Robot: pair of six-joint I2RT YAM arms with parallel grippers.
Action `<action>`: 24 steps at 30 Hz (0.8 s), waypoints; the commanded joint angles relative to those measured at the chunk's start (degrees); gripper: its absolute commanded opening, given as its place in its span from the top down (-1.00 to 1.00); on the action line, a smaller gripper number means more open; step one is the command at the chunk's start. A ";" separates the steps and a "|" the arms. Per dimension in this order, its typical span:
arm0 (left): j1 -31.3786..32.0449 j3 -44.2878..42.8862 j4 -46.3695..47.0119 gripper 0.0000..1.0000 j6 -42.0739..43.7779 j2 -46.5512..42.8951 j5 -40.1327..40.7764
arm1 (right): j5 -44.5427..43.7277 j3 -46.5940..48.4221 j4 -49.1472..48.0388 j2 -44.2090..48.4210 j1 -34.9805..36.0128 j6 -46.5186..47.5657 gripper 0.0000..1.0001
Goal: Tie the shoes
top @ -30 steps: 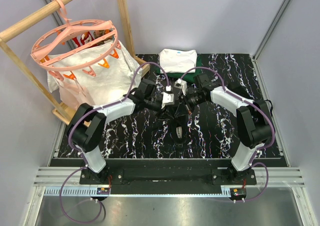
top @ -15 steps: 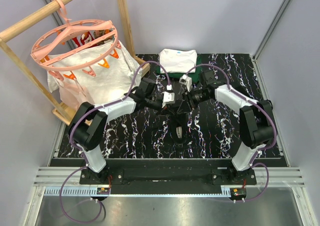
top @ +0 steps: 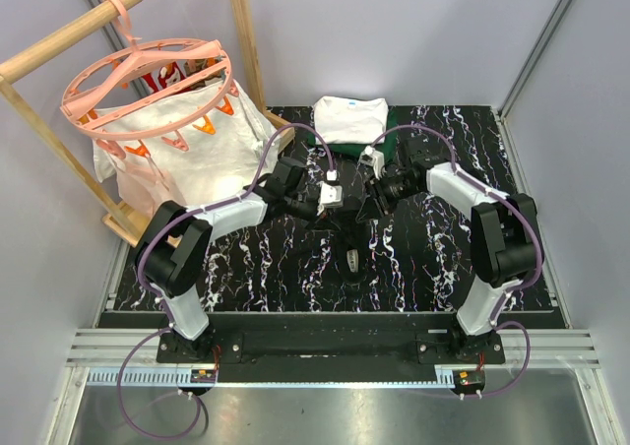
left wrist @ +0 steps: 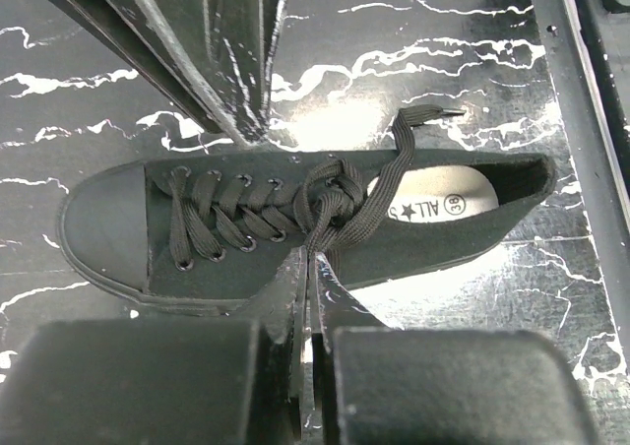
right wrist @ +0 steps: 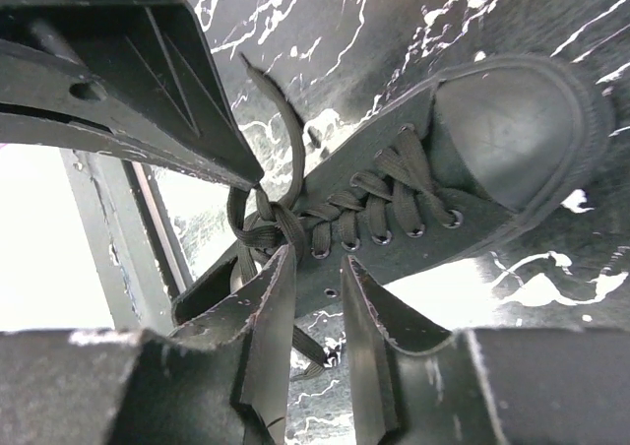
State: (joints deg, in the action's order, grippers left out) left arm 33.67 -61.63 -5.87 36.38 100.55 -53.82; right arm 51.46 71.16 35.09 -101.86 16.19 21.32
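Across the black, white-veined counter (top: 433, 268) you have both arms reaching inward to meet near its middle. At the far left corner stands a wooden rack (top: 59, 41) carrying a white fabric bag (top: 197, 159), with a round pink clip hanger (top: 148, 81) hooked above it. Folded white and dark green clothes (top: 349, 118) lie at the far edge, behind the arms. Your black sneaker (top: 352, 250) sits upright on the counter just in front of the two wrists, lengthwise toward the arm bases, with a pale grey patch at its near end. From the left wrist you see its toe cap (left wrist: 103, 228) to the left and the printed insole (left wrist: 433, 204) to the right. Your left end effector (left wrist: 307, 268) is closed, its fingertips pinched on a strand of the laces (left wrist: 212, 209) coming off the loose tangle (left wrist: 330, 204) at the top eyelets. Your right end effector (right wrist: 315, 268) has its fingers parted beside that tangle, over the sneaker's side; whether a lace lies between them you cannot tell.
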 commanded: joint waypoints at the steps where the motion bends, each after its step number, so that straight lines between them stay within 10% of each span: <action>1: -0.36 0.63 3.40 1.00 -0.08 -3.08 -1.02 | -1.36 2.06 1.38 -0.96 2.01 2.23 0.31; 24: -0.19 0.36 5.17 1.00 -2.46 -3.43 -0.85 | -3.30 0.30 1.38 -3.07 5.17 3.82 0.27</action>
State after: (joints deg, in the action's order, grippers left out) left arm 33.67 -61.25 -3.31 34.35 100.12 -53.80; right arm 48.90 71.11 36.32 -104.16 20.69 23.77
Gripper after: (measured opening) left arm 0.005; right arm 0.367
